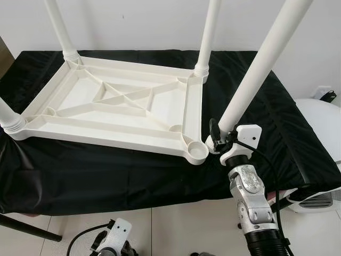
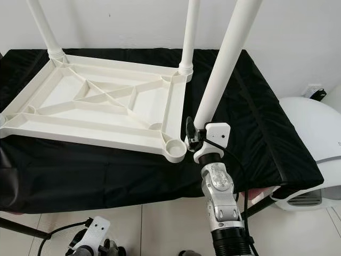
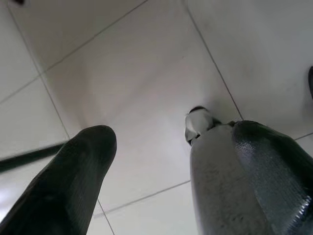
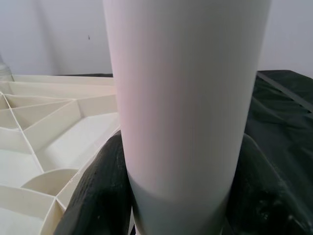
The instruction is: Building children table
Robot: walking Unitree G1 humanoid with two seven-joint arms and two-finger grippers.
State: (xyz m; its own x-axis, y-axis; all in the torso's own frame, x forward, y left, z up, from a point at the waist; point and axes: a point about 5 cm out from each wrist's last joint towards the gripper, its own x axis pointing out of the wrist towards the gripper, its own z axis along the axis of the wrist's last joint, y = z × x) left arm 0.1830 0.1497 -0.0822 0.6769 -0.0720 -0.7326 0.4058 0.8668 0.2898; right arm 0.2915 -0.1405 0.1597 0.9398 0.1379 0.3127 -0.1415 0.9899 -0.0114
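The white children's table top lies upside down on a black-covered surface. Three white legs stand in its corners: far left, far right and near left. The near right corner socket is empty. My right gripper is shut on the fourth leg near its lower end, just to the right of that socket. This leg tilts up and to the right. The leg sits between black fingers. My left gripper hangs low over the floor, its fingers apart.
A white rounded appliance stands on the floor at the right, close to the covered surface's edge. A white wall runs behind. A black bar crosses the tiled floor at the lower left.
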